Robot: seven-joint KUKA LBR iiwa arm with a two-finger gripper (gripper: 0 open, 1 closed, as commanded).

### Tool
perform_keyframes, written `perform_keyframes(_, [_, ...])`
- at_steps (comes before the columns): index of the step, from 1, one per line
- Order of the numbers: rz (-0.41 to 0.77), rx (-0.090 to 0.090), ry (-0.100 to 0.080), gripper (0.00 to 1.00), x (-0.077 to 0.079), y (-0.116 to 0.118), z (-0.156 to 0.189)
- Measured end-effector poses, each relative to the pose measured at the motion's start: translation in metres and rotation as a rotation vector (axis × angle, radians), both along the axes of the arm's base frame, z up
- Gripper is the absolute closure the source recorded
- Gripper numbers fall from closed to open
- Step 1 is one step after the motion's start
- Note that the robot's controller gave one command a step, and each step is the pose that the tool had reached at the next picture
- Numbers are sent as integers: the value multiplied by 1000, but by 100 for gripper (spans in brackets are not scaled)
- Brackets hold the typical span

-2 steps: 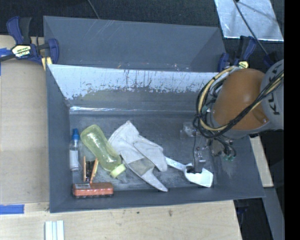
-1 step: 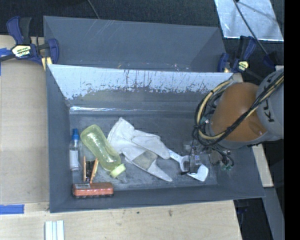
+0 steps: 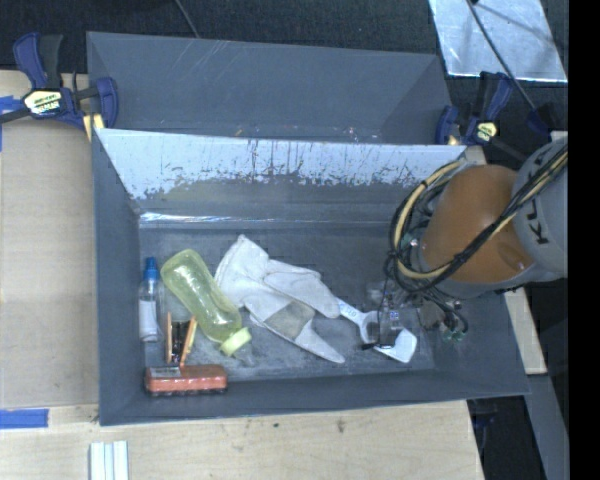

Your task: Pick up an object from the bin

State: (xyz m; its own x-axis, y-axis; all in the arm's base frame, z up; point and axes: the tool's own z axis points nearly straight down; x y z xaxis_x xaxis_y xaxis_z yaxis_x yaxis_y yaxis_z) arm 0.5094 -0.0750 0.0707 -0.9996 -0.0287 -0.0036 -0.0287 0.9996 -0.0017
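One grey metal bin (image 3: 120, 268) holds a few loose things on its floor. The arm (image 3: 480, 228), under its orange cover and looped cables, reaches in from the right and sets the tool (image 3: 385, 326) low over the right front part of the floor.

The largest item is a crumpled white cloth (image 3: 275, 286), perhaps a glove, lying mid-floor with its right-hand tip just beside the tool. To its left lie:
- a tilted yellow-green plastic bottle (image 3: 202, 298);
- a small clear bottle with a blue cap (image 3: 149, 303), along the left wall;
- a reddish-brown bar (image 3: 185, 379), at the front left;
- a thin orange-and-black stick (image 3: 181, 338), between these.

Another item is a white spatula-like utensil, its broad head just below the tool and close against it.

Whether the tool is released or clenched cannot be told, and nothing can be seen grasped. The step in hand appears to be the approach to a grasp at floor level. The next move probably calls for closing on the white utensil alone, then lifting clear of the cloth's tip.
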Motion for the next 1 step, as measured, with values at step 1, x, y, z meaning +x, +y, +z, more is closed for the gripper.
perform_keyframes(1, [4,0,-3,100,17,3,168])
